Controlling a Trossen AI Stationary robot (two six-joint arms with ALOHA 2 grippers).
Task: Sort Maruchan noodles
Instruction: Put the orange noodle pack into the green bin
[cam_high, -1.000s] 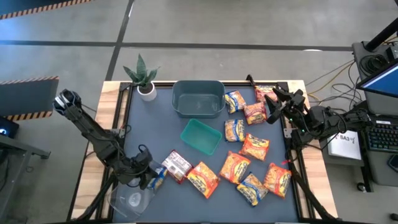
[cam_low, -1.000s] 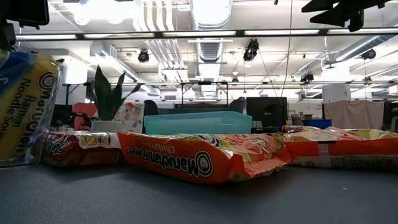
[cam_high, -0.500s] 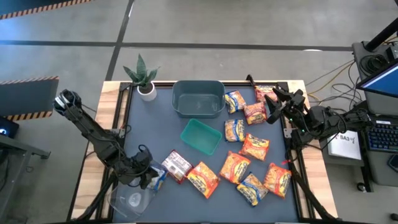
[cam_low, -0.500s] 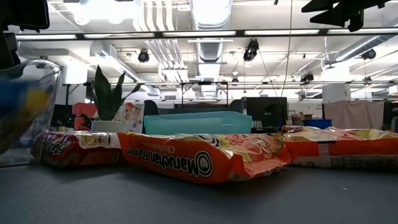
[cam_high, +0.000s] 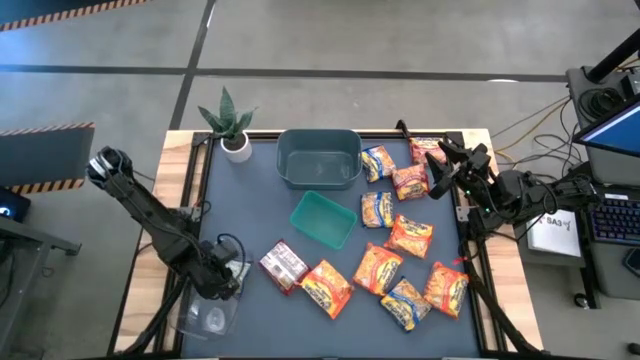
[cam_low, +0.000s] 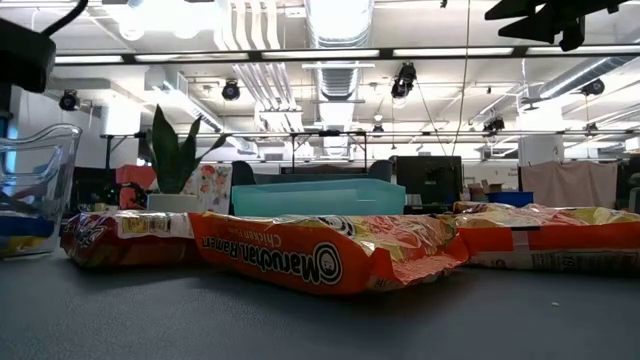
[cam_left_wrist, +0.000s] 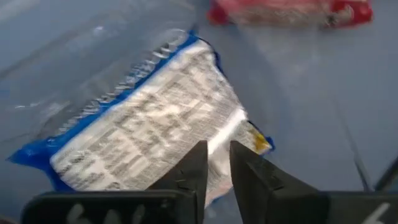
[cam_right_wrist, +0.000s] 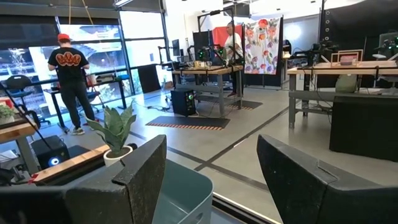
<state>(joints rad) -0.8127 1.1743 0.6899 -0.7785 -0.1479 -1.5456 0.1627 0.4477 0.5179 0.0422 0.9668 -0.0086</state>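
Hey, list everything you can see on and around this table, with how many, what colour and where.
crinkly plastic ramen packets: ten, mostly orange-red or yellow, one dark red and white; spread over the mat's right half and front.
yellow-and-blue ramen packet: one; lying in the clear container.
clear plastic container: one; front-left corner.
grey-teal plastic tub: one; back centre.
small green square tray: one; centre.
potted plant: one, green, white pot; back left.
dark table mat: one.
people: two, in the room beyond.
left pincer: above the container, slightly open, empty.
right pincer: back right, open, empty.
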